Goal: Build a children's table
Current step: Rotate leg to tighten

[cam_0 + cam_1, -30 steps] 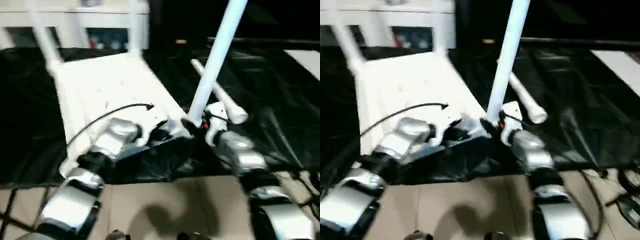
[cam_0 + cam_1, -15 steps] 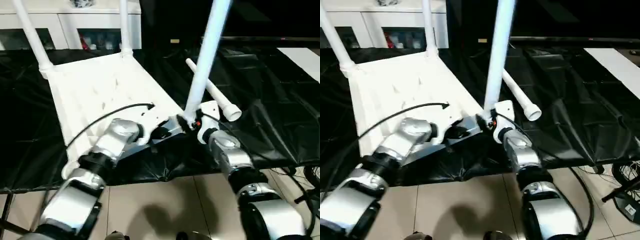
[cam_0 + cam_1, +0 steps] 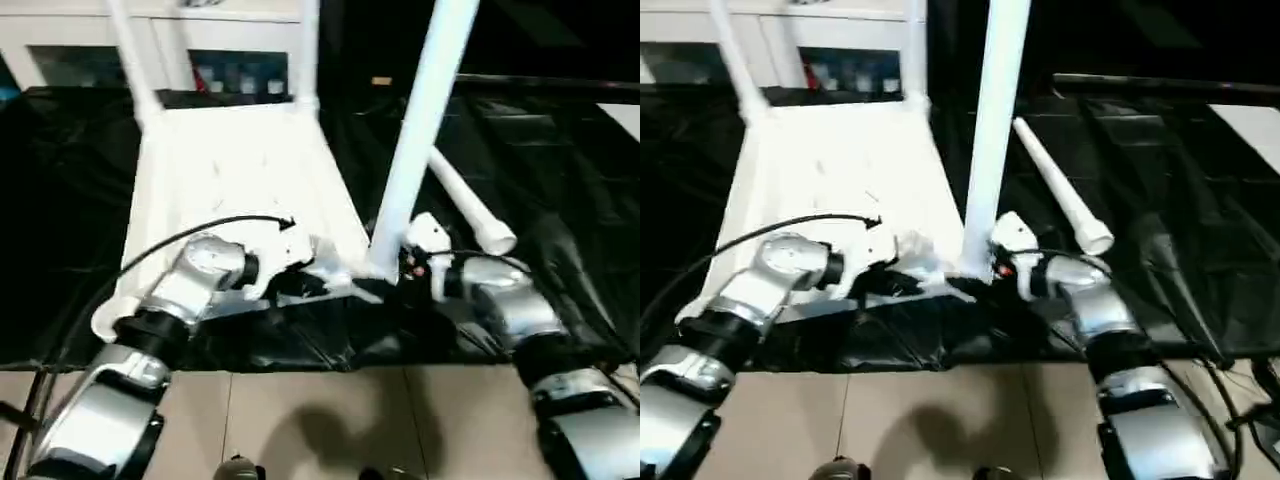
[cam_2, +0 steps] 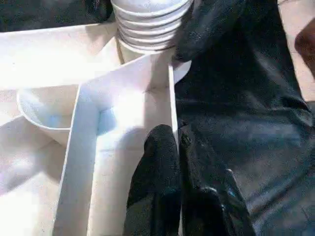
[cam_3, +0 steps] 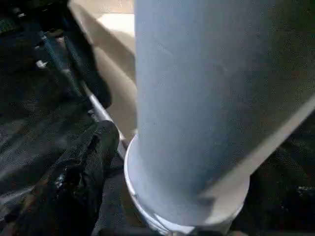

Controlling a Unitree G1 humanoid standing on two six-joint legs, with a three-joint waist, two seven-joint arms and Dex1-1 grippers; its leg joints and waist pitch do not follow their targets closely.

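Now the right gripper (image 3: 400, 268), open wider than a second ago, brackets the base of the long white tube leg (image 3: 418, 130) seated in the near corner socket of the upturned white ribbed plastic tabletop (image 3: 235, 170), whose rim the closed left gripper (image 4: 172, 147) pinches, so one loose leg (image 3: 470, 205) beyond the fingers remains to fit.

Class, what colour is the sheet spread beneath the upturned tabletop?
Black sheet, clearest in the left eye view.

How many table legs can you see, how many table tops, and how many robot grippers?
Legs standing up in the tabletop: 3, the two far ones and the near one
Legs lying loose on the black sheet: 1
Tabletops: 1
Grippers: 2, the left gripper and the right gripper
Total: 7
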